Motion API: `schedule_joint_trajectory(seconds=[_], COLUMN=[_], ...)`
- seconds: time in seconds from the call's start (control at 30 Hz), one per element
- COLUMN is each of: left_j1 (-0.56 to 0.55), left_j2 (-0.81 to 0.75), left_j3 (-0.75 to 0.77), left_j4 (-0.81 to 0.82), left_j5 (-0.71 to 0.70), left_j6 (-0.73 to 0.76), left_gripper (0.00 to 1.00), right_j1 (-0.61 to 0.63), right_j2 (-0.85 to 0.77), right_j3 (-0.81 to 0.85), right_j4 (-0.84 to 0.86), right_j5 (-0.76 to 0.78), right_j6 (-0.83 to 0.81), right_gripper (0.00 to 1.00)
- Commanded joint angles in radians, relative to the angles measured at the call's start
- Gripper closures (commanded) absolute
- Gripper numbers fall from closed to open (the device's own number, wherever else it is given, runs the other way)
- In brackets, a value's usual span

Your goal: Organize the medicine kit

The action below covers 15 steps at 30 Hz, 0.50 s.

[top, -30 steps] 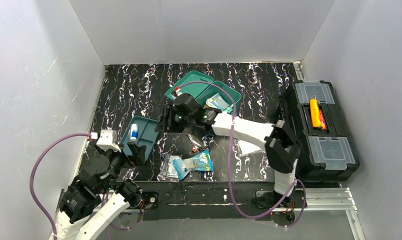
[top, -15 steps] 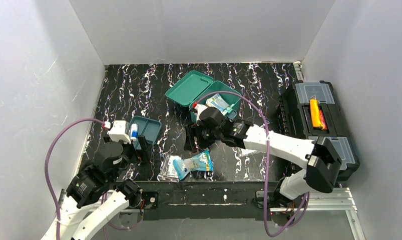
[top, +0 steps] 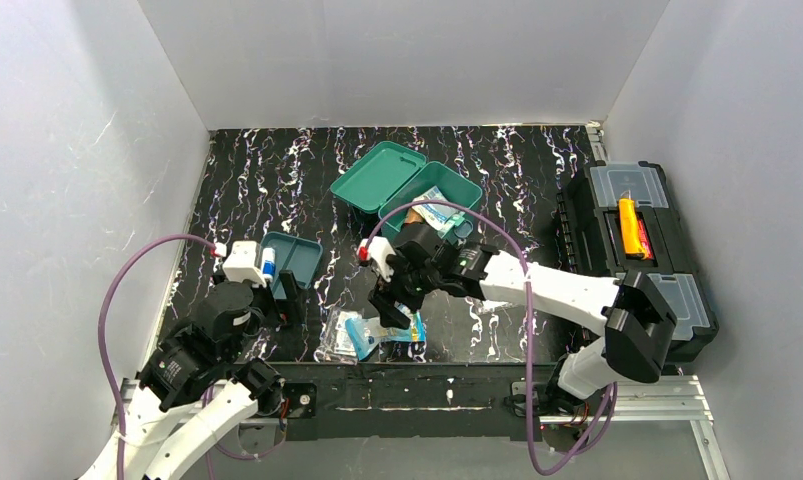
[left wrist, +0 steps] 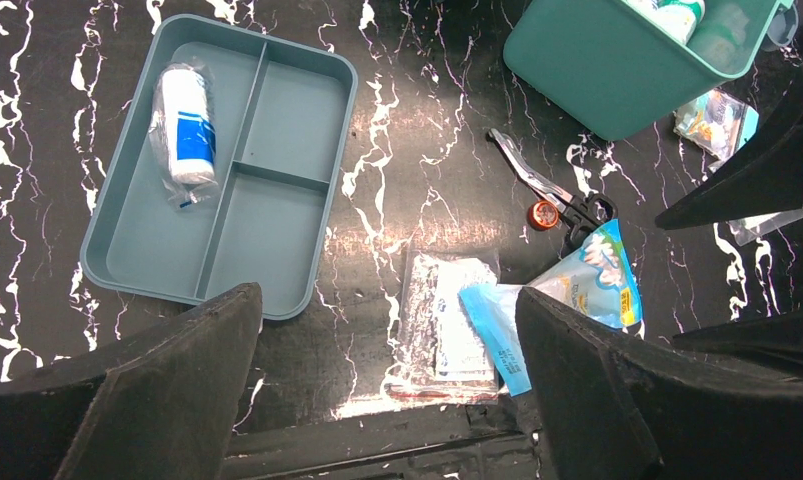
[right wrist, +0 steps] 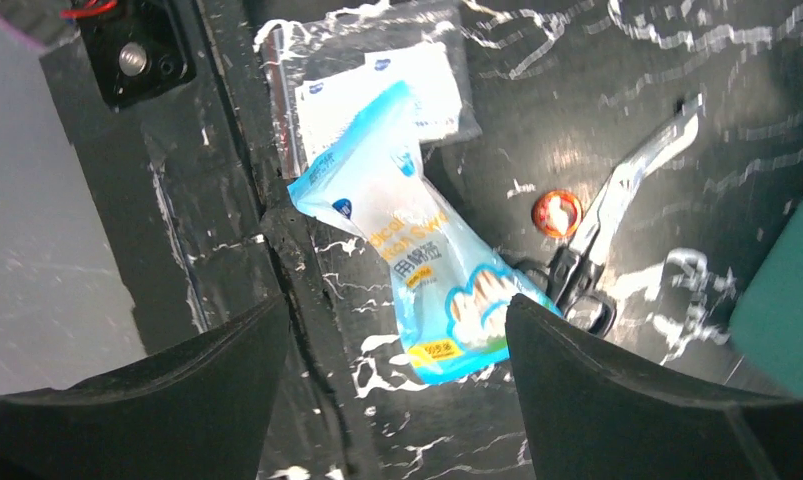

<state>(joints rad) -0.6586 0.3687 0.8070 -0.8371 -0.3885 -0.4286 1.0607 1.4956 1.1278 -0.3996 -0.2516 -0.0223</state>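
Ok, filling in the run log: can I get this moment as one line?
left fingers: open, hovering near tray | right fingers: open, over blue pouch | medicine kit: lid open | tray: outside kit, holds white roll

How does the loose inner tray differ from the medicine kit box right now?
The inner tray is shallow, blue-teal and split into compartments; the medicine kit box is deeper and greener. The tray holds only a white roll; the box holds several items. The tray has no lid; the box's hinged lid lies open. Both sit on the table.
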Motion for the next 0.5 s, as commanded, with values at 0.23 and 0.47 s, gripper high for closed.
schedule_joint_trajectory(seconds=[0.23, 0.47], left_j1=[-0.004, -0.004], left_j2=[-0.037, -0.040], left_j3=[-0.012, -0.017], left_j4=[0.015, 0.025], left_j5=[0.008, 0.013], left_j6=[-0.007, -0.001], left_gripper=[0.02, 0.02], right_j1=[0.034, 0.043], right_j2=[0.130, 0.176], right_j3=[0.038, 0.029], right_j4=[0.071, 0.125], right_j5=[-0.069, -0.051], right_j6=[-0.420, -0.454], right_gripper=[0.20, 0.25])
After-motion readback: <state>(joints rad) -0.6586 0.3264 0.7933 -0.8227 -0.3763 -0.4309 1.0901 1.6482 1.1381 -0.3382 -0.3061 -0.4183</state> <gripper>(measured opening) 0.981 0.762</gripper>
